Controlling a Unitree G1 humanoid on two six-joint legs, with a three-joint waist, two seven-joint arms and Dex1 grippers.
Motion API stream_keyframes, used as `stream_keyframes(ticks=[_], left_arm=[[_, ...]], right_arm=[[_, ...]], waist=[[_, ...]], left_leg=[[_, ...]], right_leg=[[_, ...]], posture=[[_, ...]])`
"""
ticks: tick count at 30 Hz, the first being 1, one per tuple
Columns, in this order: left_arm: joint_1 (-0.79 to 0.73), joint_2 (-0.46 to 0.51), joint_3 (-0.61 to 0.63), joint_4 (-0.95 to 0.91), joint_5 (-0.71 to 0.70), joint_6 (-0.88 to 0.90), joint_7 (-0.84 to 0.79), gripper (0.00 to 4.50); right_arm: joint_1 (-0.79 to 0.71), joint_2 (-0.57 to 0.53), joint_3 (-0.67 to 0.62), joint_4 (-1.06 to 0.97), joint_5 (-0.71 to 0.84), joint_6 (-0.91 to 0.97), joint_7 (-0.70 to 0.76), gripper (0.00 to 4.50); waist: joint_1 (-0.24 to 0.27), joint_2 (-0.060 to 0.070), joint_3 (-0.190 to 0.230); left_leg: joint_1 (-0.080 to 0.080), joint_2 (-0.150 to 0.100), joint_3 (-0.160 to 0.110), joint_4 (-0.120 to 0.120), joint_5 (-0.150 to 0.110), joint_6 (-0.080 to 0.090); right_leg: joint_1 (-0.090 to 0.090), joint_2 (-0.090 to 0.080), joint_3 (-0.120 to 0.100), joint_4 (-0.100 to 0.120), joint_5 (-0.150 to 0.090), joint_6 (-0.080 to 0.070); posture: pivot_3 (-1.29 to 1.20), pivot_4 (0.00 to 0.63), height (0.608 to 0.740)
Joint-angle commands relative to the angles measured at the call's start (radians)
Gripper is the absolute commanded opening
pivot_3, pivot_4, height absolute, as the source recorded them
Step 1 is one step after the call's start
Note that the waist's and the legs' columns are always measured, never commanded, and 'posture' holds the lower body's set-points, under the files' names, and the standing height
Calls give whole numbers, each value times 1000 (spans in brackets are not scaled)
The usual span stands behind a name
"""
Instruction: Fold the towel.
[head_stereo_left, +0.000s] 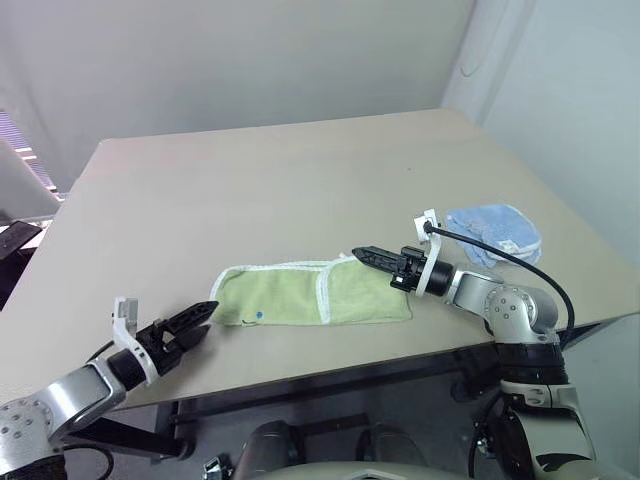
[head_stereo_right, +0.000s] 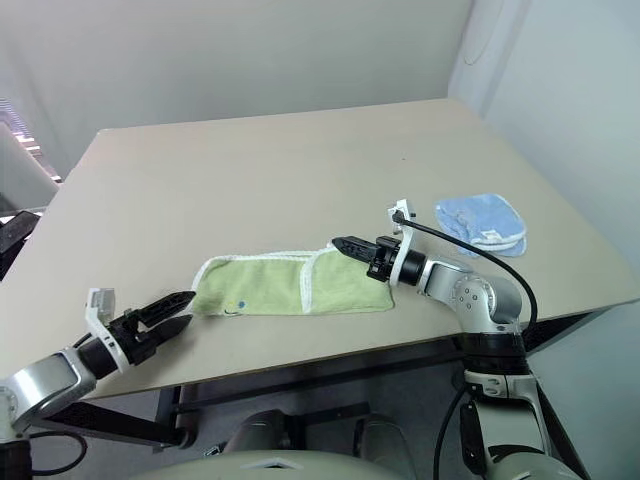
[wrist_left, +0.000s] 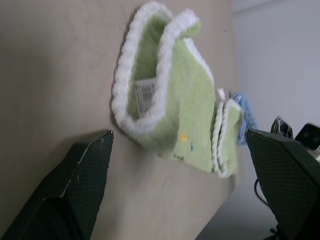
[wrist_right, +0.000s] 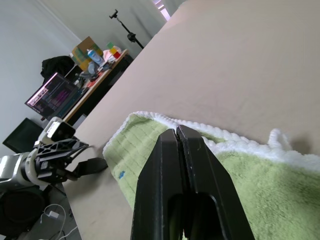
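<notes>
The towel (head_stereo_left: 300, 295), light green with white corded edging, lies folded into a long strip near the table's front edge. A small dark mark (head_stereo_left: 259, 316) shows on its left part. My left gripper (head_stereo_left: 205, 322) is open, low at the table's front left, its fingers pointing at the towel's left end from a short gap away. In the left wrist view that end (wrist_left: 165, 95) gapes between the layers. My right gripper (head_stereo_left: 362, 254) is shut and level just above the towel's right part. No cloth shows between its fingers (wrist_right: 175, 150).
A smaller light blue cloth (head_stereo_left: 495, 232) lies at the table's right edge, beyond my right wrist. The beige table (head_stereo_left: 300, 180) stretches bare behind the towel. Its front edge runs just below the towel.
</notes>
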Motion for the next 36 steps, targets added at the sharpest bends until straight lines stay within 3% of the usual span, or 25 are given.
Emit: stream_keyframes(ticks=[1, 5, 7, 11, 13, 15, 16, 17, 18, 19, 20, 21, 22, 23, 24, 27, 30, 36], left_arm=[[-57, -20, -51, 52, 16, -34, 33, 4463], [-105, -37, -74, 95, 23, -50, 50, 4463], [-129, -46, -89, 114, 32, -49, 50, 4463], [-179, -75, -99, 146, 37, -72, 75, 4463], [-190, -83, -109, 146, 47, -76, 77, 4463], [-194, -91, -111, 142, 51, -79, 83, 4463], [-196, -95, -110, 141, 53, -79, 83, 4463], [-198, -100, -107, 141, 55, -83, 86, 4463], [-201, -107, -104, 140, 59, -92, 94, 4290], [-204, -112, -105, 140, 61, -97, 99, 4071], [-206, -114, -108, 138, 64, -100, 98, 3847], [-207, -117, -111, 134, 71, -105, 99, 3494], [-208, -119, -113, 131, 72, -107, 99, 3133], [-210, -121, -114, 127, 70, -107, 96, 2787], [-212, -123, -115, 123, 69, -109, 96, 2429], [-218, -125, -104, 114, 61, -126, 103, 1378], [-220, -120, -96, 114, 53, -130, 103, 171], [-204, -103, -111, 62, 43, -111, 60, 39]], right_arm=[[-3, -2, -28, -23, 12, -14, -12, 0], [3, -4, -32, -30, 9, -19, -22, 0], [7, -6, -39, -31, 6, -24, -31, 0], [12, -2, -46, -29, 2, -34, -48, 0], [16, 2, -41, -35, 0, -39, -52, 0], [19, 5, -36, -35, -4, -44, -57, 0], [19, 5, -34, -34, -7, -47, -59, 0], [19, 6, -35, -32, -7, -48, -61, 0], [19, 6, -38, -30, -6, -50, -64, 0], [18, 7, -42, -28, -6, -51, -67, 0], [18, 8, -47, -25, -7, -56, -71, 0], [16, 9, -50, -22, -9, -58, -75, 0], [15, 9, -53, -18, -8, -57, -78, 0], [14, 9, -54, -15, -8, -56, -79, 0], [13, 9, -55, -13, -9, -57, -79, 0], [12, 9, -54, -10, -17, -66, -78, 0], [7, 10, -53, -3, -22, -72, -78, 0], [21, 4, -16, -9, -56, -103, -53, 0]], waist=[[1, 0, 0], [0, 5, 0], [1, 7, -2], [16, 7, -2], [16, 7, -2], [14, 11, -1], [12, 21, -3], [22, 20, -8], [39, 14, -11], [45, -2, -10], [45, -3, -8], [43, 3, -8], [40, 7, -9], [27, 5, -4], [16, 4, -4], [7, 3, -4], [8, 3, -4], [14, 2, -4]], left_leg=[[0, 0, 0, 0, 0, 0], [-1, -1, 0, -3, 0, 0], [-4, -1, 0, -19, 0, 0], [-5, -2, 21, -33, 1, -1], [-6, -2, 16, -31, 4, -6], [-6, -2, 8, -28, 4, -6], [-7, -1, 2, -29, 4, -6], [-15, 8, 0, -37, 4, -6], [-27, 11, 9, -45, 4, -6], [-15, 9, 23, -55, 6, -9], [-3, -12, 23, -69, 26, -32], [-2, -20, 9, -53, 35, -48], [-4, -19, -13, -30, 43, -62], [4, -17, -54, -8, 37, -56], [5, -18, -63, -8, 28, -46], [4, -18, -61, -13, 20, -33], [4, -20, -57, -12, 19, -27], [5, -19, -55, -13, 19, -26]], right_leg=[[0, -1, -1, 0, 1, -1], [3, 0, -2, -8, 11, 1], [5, 4, -4, -31, 28, 1], [-6, -3, 1, -29, 35, -2], [-9, -4, -3, -31, 39, -4], [-4, -3, -10, -36, 42, -1], [2, 2, -14, -48, 49, 2], [16, 17, -17, -66, 63, -1], [15, 19, -22, -34, 59, -11], [25, 19, -26, 2, 12, -20], [27, 16, -13, 2, -38, -15], [25, 6, -12, 7, -42, -22], [26, 10, -15, 11, -42, -27], [26, 17, -16, 14, -43, -28], [28, 16, -21, 14, -42, -27], [34, 15, -22, 1, -32, -10], [35, 12, -21, -1, -29, -5], [33, 13, -21, 3, -28, -3]], posture=[[0, 0, 724], [0, 0, 724], [0, 0, 724], [0, 0, 724], [0, 0, 724], [0, 0, 724], [0, 0, 724], [0, 0, 724], [0, 0, 724], [0, 0, 724], [0, 0, 724], [0, 0, 724], [0, 0, 724], [0, 0, 724], [0, 0, 724], [0, 0, 724], [0, 0, 724], [0, 0, 724]])
